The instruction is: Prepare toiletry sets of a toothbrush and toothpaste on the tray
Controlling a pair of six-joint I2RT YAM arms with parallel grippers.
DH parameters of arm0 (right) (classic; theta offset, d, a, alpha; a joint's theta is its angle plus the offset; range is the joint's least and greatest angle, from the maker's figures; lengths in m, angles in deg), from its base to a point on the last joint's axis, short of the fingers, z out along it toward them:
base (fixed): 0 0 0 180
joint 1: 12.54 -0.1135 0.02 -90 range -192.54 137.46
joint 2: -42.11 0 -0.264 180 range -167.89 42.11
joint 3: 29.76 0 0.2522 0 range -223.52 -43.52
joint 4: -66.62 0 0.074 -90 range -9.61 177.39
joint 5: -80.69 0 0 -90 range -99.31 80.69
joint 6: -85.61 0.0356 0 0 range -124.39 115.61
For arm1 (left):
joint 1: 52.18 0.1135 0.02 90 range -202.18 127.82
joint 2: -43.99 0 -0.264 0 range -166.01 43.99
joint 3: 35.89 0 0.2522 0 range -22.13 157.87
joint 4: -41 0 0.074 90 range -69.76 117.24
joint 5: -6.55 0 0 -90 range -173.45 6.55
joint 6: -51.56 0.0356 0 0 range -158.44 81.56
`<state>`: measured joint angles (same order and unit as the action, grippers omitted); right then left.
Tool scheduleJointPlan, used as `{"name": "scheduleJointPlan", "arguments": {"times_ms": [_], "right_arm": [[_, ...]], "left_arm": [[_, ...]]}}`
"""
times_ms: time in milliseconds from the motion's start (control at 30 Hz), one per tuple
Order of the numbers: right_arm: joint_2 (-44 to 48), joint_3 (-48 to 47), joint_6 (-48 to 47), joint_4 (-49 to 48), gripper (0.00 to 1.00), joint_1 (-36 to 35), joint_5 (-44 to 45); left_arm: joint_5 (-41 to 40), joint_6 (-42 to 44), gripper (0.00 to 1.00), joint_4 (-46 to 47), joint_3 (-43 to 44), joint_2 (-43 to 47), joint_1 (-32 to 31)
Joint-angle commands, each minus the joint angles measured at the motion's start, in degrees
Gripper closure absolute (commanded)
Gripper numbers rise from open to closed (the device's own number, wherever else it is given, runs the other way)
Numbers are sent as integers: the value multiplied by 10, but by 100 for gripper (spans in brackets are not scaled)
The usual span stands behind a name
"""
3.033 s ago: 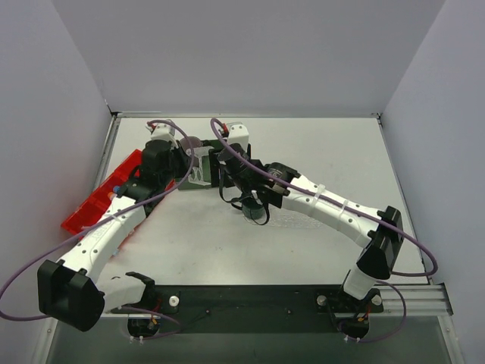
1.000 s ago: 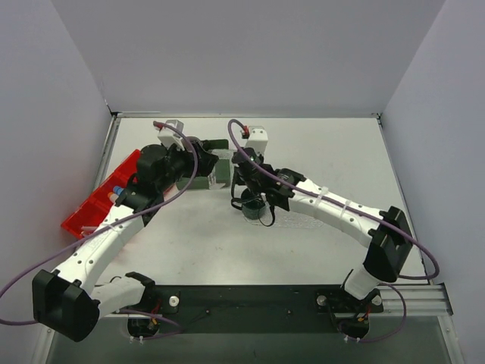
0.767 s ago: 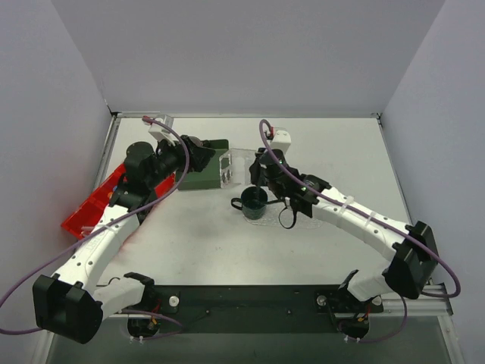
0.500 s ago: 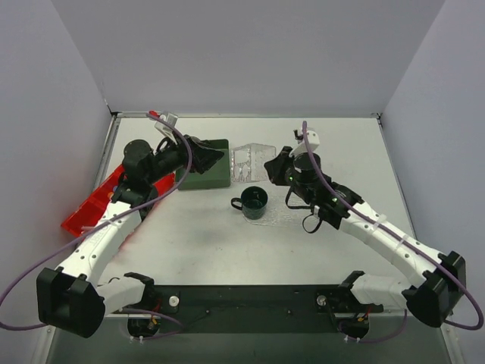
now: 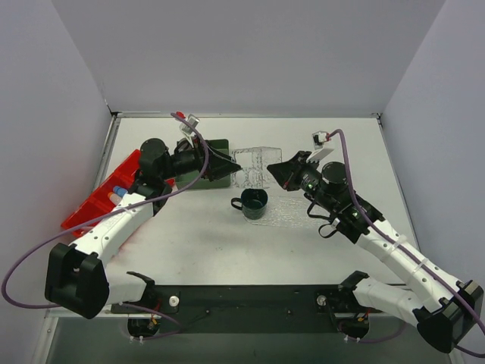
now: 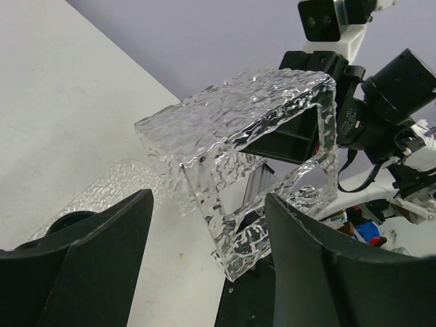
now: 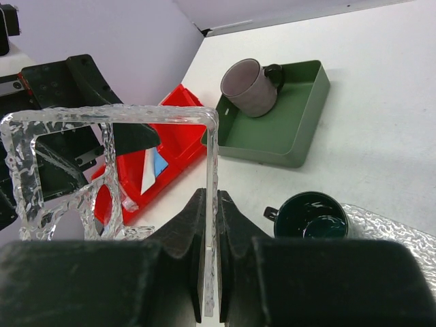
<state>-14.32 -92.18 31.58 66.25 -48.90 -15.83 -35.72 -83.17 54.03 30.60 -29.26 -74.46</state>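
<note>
My right gripper (image 7: 211,199) is shut on one wall of a clear textured rack (image 7: 109,113), a box-like frame held in the air over the table's middle (image 5: 254,165). My left gripper (image 6: 204,272) is open, and the rack's lower corner (image 6: 238,252) hangs between its fingers without touching them. The tray (image 5: 295,214), a flat clear textured sheet, lies on the table with a dark green mug (image 5: 254,203) on its left end. A light-blue toothpaste tube (image 7: 151,167) lies in the red bin (image 7: 178,144). I cannot make out any toothbrush.
A dark green square box (image 7: 300,129) at the back holds a grey mug (image 7: 251,86) standing upright. The red bin (image 5: 95,206) sits along the left wall, next to my left arm. The two grippers face each other closely over the middle (image 5: 261,168).
My right arm has swung back to the right, carrying the clear rack through the air above the table. My left gripper has followed rightward to the rack, jaws opened wide.
</note>
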Motion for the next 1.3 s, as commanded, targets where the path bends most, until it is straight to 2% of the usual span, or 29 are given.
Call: {"name": "scheduleJointPlan", "arguments": {"times_ms": [0, 133, 333, 633, 967, 1067, 1267], "right_arm": [[18, 2, 18, -76, 100, 11, -48], [18, 9, 28, -91, 100, 16, -59], [16, 9, 34, -99, 100, 20, -68], [18, 14, 41, -107, 100, 25, -77], [17, 19, 51, -114, 100, 41, -98], [12, 20, 56, -119, 100, 47, -112], [6, 26, 62, -135, 98, 52, -130]], "left_arm": [[27, -28, 25, 60, 4, -2, -7], [44, -56, 32, 104, -2, -11, -11], [42, -67, 46, 109, -3, -11, -14], [45, -119, 54, 156, -11, -16, -14], [56, -187, 67, 228, -23, -26, -14], [60, -213, 74, 258, -29, -30, -14], [67, -255, 96, 302, -33, -38, -14]]}}
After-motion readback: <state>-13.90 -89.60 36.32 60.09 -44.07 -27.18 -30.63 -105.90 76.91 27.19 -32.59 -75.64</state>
